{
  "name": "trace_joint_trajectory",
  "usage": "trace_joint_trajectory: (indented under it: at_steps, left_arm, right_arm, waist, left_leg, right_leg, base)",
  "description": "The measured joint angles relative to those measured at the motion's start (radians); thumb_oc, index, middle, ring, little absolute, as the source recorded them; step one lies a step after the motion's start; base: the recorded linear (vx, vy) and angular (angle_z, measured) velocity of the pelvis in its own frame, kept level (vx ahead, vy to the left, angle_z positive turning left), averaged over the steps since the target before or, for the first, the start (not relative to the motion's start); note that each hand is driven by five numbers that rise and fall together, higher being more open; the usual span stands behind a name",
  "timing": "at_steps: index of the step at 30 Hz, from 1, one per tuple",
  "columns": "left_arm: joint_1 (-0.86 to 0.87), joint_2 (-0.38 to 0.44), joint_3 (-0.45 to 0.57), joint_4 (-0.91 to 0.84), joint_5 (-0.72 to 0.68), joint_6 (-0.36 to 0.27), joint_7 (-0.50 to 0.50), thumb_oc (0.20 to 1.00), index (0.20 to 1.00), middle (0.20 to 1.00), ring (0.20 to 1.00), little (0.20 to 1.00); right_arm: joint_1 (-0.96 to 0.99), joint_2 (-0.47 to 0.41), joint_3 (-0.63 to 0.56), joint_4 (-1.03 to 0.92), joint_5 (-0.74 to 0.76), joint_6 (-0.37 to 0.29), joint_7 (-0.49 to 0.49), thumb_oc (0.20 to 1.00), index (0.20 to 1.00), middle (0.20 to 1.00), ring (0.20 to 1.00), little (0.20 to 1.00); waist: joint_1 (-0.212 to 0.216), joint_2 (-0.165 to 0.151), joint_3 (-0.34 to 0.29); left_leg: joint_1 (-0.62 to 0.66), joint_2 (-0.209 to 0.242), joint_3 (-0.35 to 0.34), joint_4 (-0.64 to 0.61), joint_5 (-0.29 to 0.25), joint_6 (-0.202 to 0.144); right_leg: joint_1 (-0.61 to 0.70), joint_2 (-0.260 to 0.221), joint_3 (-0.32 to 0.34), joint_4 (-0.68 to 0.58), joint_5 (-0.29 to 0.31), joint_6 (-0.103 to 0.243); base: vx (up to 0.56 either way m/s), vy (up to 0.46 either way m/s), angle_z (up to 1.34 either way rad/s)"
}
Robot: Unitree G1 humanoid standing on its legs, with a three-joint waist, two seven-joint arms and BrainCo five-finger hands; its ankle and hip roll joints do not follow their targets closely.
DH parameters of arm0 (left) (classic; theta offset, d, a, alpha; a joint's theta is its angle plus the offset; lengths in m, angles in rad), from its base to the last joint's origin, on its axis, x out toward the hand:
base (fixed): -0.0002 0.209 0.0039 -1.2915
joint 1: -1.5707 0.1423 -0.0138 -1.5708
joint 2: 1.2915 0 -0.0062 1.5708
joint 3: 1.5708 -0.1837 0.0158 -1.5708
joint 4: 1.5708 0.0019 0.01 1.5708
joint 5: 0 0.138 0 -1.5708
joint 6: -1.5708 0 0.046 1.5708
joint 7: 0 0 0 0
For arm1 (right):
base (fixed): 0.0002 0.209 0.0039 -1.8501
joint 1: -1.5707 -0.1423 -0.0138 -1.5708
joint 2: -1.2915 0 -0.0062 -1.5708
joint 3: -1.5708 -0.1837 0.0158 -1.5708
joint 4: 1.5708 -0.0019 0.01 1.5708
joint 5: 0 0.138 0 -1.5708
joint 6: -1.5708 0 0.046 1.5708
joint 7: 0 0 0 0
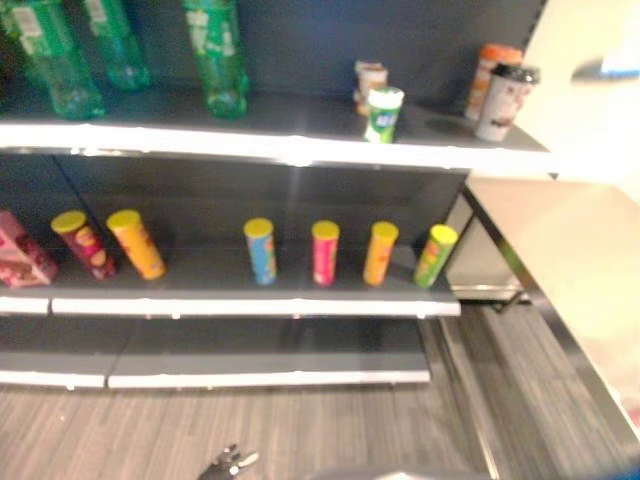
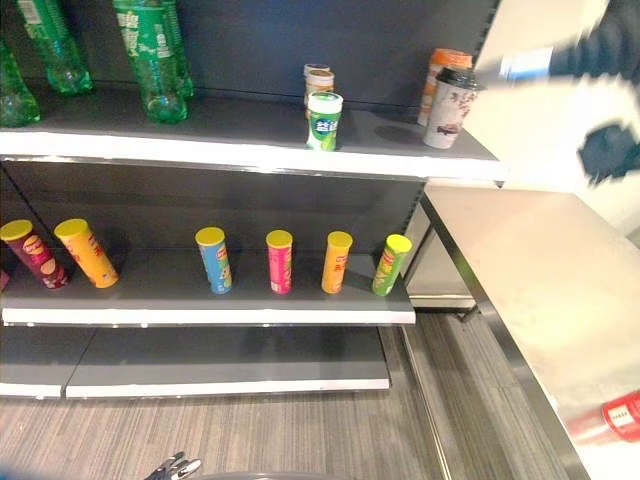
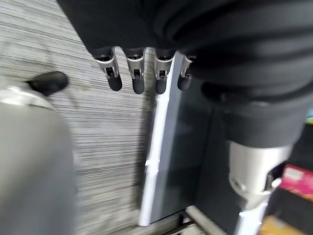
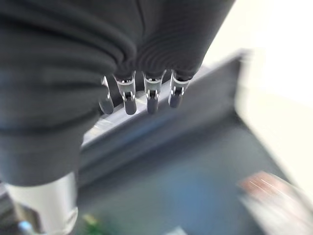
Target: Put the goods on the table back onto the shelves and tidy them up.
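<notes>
Both hands have fingers straight and relaxed, holding nothing. Left hand (image 3: 142, 73) hangs over striped grey floor (image 3: 98, 132) beside the white front edge of a low shelf; its fingertips also show at the bottom edge of the left eye view. Right hand (image 4: 146, 93) is raised in front of a blurred shelf edge.

Outward: dark shelving unit with white front edges. Top shelf (image 2: 250, 150): four green bottles (image 2: 150, 60) toward its left end, counted in the right eye view. Toward the right end, one green-and-white can (image 2: 323, 121) at the front edge, two small tan cans (image 2: 319, 80) stacked just behind it. At the right corner, one white cup with dark lid (image 2: 452, 107) and one orange canister (image 2: 440, 75) just behind it.

Middle shelf (image 2: 200, 312): six yellow-lidded tubes. From the left: dark red tube (image 2: 33, 255) and orange tube (image 2: 87, 254), both tilted, close together; then spaced apart, blue tube (image 2: 214, 261), pink tube (image 2: 280, 262), orange-yellow tube (image 2: 336, 262), and green tube (image 2: 391, 265) leaning at the right end. One pink box (image 1: 22, 250) at the far left end in the left eye view.

One pale table (image 2: 530, 290) stands right of the shelving; one red item (image 2: 615, 418) lies at its near edge, too blurred to identify. The right arm's dark sleeve (image 2: 600, 50) shows above the table's far edge.
</notes>
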Motion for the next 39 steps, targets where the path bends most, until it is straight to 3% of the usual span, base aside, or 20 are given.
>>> trace_joint_trajectory:
  at_steps: [4, 7, 10, 12, 14, 16, 17, 18, 19, 22, 25, 27, 30, 33, 34, 35, 36, 37, 38, 39]
  left_arm:
    - [0.02, -0.009, -0.005, -0.002, 0.001, -0.005, 0.003, 1.0, 1.0, 1.0, 1.0, 1.0]
    - [0.022, -0.001, 0.013, -0.01, -0.001, -0.009, 0.013, 1.0, 1.0, 1.0, 1.0, 1.0]
    - [-0.001, 0.005, 0.025, -0.011, -0.002, -0.023, 0.014, 1.0, 1.0, 1.0, 1.0, 1.0]
    - [-0.012, 0.035, 0.025, -0.01, -0.002, -0.033, 0.016, 1.0, 1.0, 1.0, 1.0, 1.0]
    - [0.004, 0.052, 0.036, -0.007, -0.002, -0.032, 0.023, 1.0, 1.0, 1.0, 1.0, 1.0]
    - [0.018, 0.054, 0.035, 0.004, -0.002, -0.032, 0.027, 1.0, 1.0, 1.0, 1.0, 1.0]
    - [0.0, 0.063, 0.027, 0.002, -0.002, -0.031, 0.028, 1.0, 1.0, 1.0, 1.0, 1.0]
    - [-0.002, 0.079, 0.034, -0.003, -0.002, -0.034, 0.026, 1.0, 1.0, 1.0, 1.0, 1.0]
    - [-0.022, 0.079, 0.037, 0.003, -0.002, -0.032, 0.028, 1.0, 1.0, 1.0, 1.0, 1.0]
    - [-0.09, 0.054, 0.037, 0.0, -0.001, -0.026, 0.018, 1.0, 1.0, 1.0, 1.0, 1.0]
    - [-0.122, 0.05, 0.038, -0.01, -0.001, -0.02, 0.016, 1.0, 1.0, 1.0, 1.0, 1.0]
    - [-0.121, 0.045, 0.04, -0.01, 0.0, -0.017, 0.011, 1.0, 1.0, 1.0, 1.0, 1.0]
    - [-0.098, 0.027, 0.034, -0.008, 0.002, 0.0, 0.004, 1.0, 1.0, 1.0, 1.0, 1.0]
    - [-0.047, 0.024, 0.044, -0.007, 0.009, 0.005, -0.002, 1.0, 1.0, 1.0, 1.0, 1.0]
    - [-0.039, 0.012, 0.043, -0.001, 0.02, 0.006, -0.002, 1.0, 1.0, 1.0, 1.0, 1.0]
    - [-0.03, 0.032, 0.045, 0.032, 0.02, 0.008, 0.0, 1.0, 1.0, 1.0, 1.0, 1.0]
    - [-0.009, 0.082, 0.047, 0.016, 0.028, 0.009, -0.001, 1.0, 1.0, 1.0, 1.0, 1.0]
    - [0.005, 0.064, 0.043, 0.007, 0.037, 0.016, -0.001, 1.0, 1.0, 1.0, 1.0, 1.0]
    - [0.009, 0.036, 0.035, -0.055, 0.037, 0.007, -0.002, 1.0, 1.0, 1.0, 1.0, 1.0]
    - [-0.016, 0.029, 0.0, -0.07, 0.037, 0.008, -0.004, 1.0, 1.0, 1.0, 1.0, 1.0]
  right_arm:
    - [0.283, 0.06, -0.087, -0.105, 0.056, -0.046, 0.021, 1.0, 1.0, 1.0, 1.0, 1.0]
    - [0.223, 0.103, -0.102, -0.118, 0.077, -0.073, 0.014, 1.0, 1.0, 1.0, 1.0, 1.0]
    - [0.199, 0.155, -0.163, -0.118, 0.112, -0.118, -0.001, 1.0, 1.0, 1.0, 1.0, 1.0]
    - [0.311, 0.211, -0.314, -0.127, 0.116, -0.155, -0.015, 1.0, 1.0, 1.0, 1.0, 1.0]
    - [0.311, 0.253, -0.331, -0.126, 0.117, -0.17, -0.032, 1.0, 1.0, 1.0, 1.0, 1.0]
    - [0.263, 0.286, -0.305, -0.106, 0.133, -0.174, -0.039, 1.0, 1.0, 1.0, 1.0, 1.0]
    - [0.256, 0.296, -0.297, -0.065, 0.13, -0.185, -0.055, 1.0, 1.0, 1.0, 1.0, 1.0]
    - [0.246, 0.292, -0.288, -0.042, 0.126, -0.188, -0.07, 1.0, 1.0, 1.0, 1.0, 1.0]
    - [0.215, 0.294, -0.265, -0.034, 0.092, -0.19, -0.086, 1.0, 1.0, 1.0, 1.0, 1.0]
    - [0.152, 0.32, -0.204, 0.01, 0.043, -0.161, -0.115, 1.0, 1.0, 1.0, 1.0, 1.0]
    - [0.146, 0.331, -0.175, 0.013, -0.001, -0.142, -0.131, 1.0, 1.0, 1.0, 1.0, 1.0]
    - [0.127, 0.331, -0.175, 0.014, -0.024, -0.14, -0.143, 1.0, 1.0, 1.0, 1.0, 1.0]
    - [0.107, 0.297, -0.175, 0.051, -0.036, -0.14, -0.166, 1.0, 1.0, 1.0, 1.0, 1.0]
    - [0.086, 0.296, -0.167, 0.064, -0.042, -0.12, -0.166, 1.0, 1.0, 1.0, 1.0, 1.0]
    - [0.079, 0.296, -0.167, 0.075, -0.04, -0.123, -0.168, 1.0, 1.0, 1.0, 1.0, 1.0]
    - [0.046, 0.338, -0.126, 0.104, -0.033, -0.128, -0.171, 1.0, 1.0, 1.0, 1.0, 1.0]
    - [0.044, 0.321, -0.103, 0.135, -0.02, -0.096, -0.167, 1.0, 1.0, 1.0, 1.0, 1.0]
    - [0.016, 0.277, -0.102, 0.156, -0.019, -0.108, -0.174, 1.0, 1.0, 1.0, 1.0, 1.0]
    - [-0.062, 0.313, -0.097, 0.181, -0.019, -0.113, -0.209, 1.0, 1.0, 1.0, 1.0, 1.0]
    - [-0.081, 0.326, -0.088, 0.203, -0.019, -0.106, -0.229, 1.0, 1.0, 1.0, 1.0, 1.0]
  waist:
    - [-0.053, 0.018, 0.01]
    - [-0.1, -0.002, 0.051]
    - [-0.122, -0.016, 0.083]
    - [-0.149, -0.054, 0.081]
    - [-0.142, -0.065, 0.083]
    - [-0.125, -0.041, 0.083]
    - [-0.125, -0.011, 0.077]
    - [-0.111, -0.028, 0.068]
    - [-0.088, -0.05, 0.052]
    - [-0.082, -0.027, 0.071]
    - [-0.078, -0.021, 0.07]
    - [-0.074, -0.015, 0.07]
    - [-0.055, -0.003, 0.055]
    - [-0.048, 0.005, 0.049]
    - [-0.035, 0.016, 0.044]
    - [-0.006, 0.015, 0.048]
    - [0.041, -0.067, 0.03]
    - [0.053, -0.047, 0.034]
    - [0.071, -0.034, 0.042]
    - [0.062, -0.05, 0.05]
  left_leg:
    - [0.001, -0.019, 0.061, 0.006, -0.005, 0.02]
    - [0.026, -0.035, 0.162, 0.006, -0.022, 0.032]
    - [0.034, -0.043, 0.213, -0.001, -0.049, 0.044]
    - [0.046, -0.055, 0.225, 0.007, -0.048, 0.041]
    - [0.056, -0.048, 0.273, 0.008, -0.034, 0.035]
    - [0.052, -0.007, 0.328, 0.018, -0.039, 0.04]
    - [0.062, 0.047, 0.348, 0.025, -0.028, 0.021]
    - [0.077, 0.034, 0.342, 0.027, -0.027, 0.017]
    - [0.08, 0.031, 0.348, 0.03, -0.027, 0.016]
    - [0.072, 0.038, 0.35, 0.026, -0.025, 0.011]
    - [0.077, 0.043, 0.345, 0.024, -0.023, 0.001]
    - [0.082, 0.052, 0.343, 0.021, -0.017, -0.008]
    - [0.092, 0.067, 0.342, 0.019, -0.013, -0.013]
    - [0.113, 0.089, 0.349, 0.029, -0.007, -0.031]
    - [0.113, 0.114, 0.342, 0.051, -0.005, -0.036]
    - [0.085, 0.194, 0.309, 0.203, -0.022, -0.06]
    - [0.011, 0.293, 0.302, 0.492, -0.03, -0.053]
    - [-0.065, 0.343, 0.207, 0.616, -0.005, -0.064]
    - [-0.232, 0.287, -0.018, 0.741, -0.043, -0.066]
    - [-0.273, 0.175, -0.143, 0.633, -0.087, -0.069]
  right_leg:
    - [-0.043, -0.006, 0.076, 0.009, 0.044, -0.002]
    - [-0.099, -0.005, 0.157, 0.022, 0.1, 0.012]
    - [-0.124, -0.013, 0.159, 0.007, 0.147, 0.04]
    - [-0.125, -0.017, 0.152, 0.009, 0.088, 0.062]
    - [-0.141, -0.015, 0.142, -0.002, 0.078, 0.063]
    - [-0.143, -0.022, 0.003, 0.007, 0.011, 0.04]
    - [-0.133, -0.029, -0.089, 0.106, 0.04, 0.008]
    - [-0.112, -0.047, -0.116, 0.143, 0.08, -0.022]
    - [-0.098, -0.019, -0.08, 0.069, 0.074, -0.043]
    - [-0.104, 0.0, -0.073, 0.014, 0.119, -0.059]
    - [-0.092, -0.003, -0.092, -0.001, 0.085, -0.052]
    - [-0.085, -0.002, -0.097, -0.001, 0.068, -0.067]
    - [-0.077, 0.017, -0.097, 0.0, 0.07, -0.056]
    - [-0.052, 0.041, -0.112, 0.0, 0.056, -0.069]
    - [-0.049, 0.059, -0.118, 0.023, 0.036, -0.077]
    - [-0.103, 0.072, -0.151, 0.242, -0.089, -0.14]
    - [-0.116, 0.071, -0.178, 0.317, -0.171, -0.219]
    - [-0.085, 0.11, -0.158, 0.267, -0.199, -0.191]
    - [-0.075, 0.13, -0.127, 0.202, -0.156, -0.16]
    - [-0.072, 0.119, -0.106, 0.158, -0.131, -0.149]
  base:
    - [-0.07, 0.117, -0.5]
    - [-0.04, 0.055, -1.02]
    - [-0.03, 0.004, -0.61]
    - [-0.06, -0.097, -0.22]
    - [-0.01, -0.098, -0.6]
    - [0.04, -0.062, -0.73]
    - [-0.02, -0.115, -0.48]
    - [0.01, -0.106, -0.69]
    - [0.02, -0.136, -0.77]
    - [0.02, -0.146, -0.42]
    - [0.07, -0.159, 0.03]
    - [0.08, -0.161, 0.07]
    - [0.13, -0.252, 0.0]
    - [0.07, -0.356, -0.02]
    - [0.03, -0.434, -0.23]
    - [-0.01, -0.33, -0.65]
    - [-0.01, -0.222, -0.77]
    - [0.01, -0.156, -0.82]
    - [0.02, 0.09, -0.49]
    - [0.05, 0.105, -0.48]
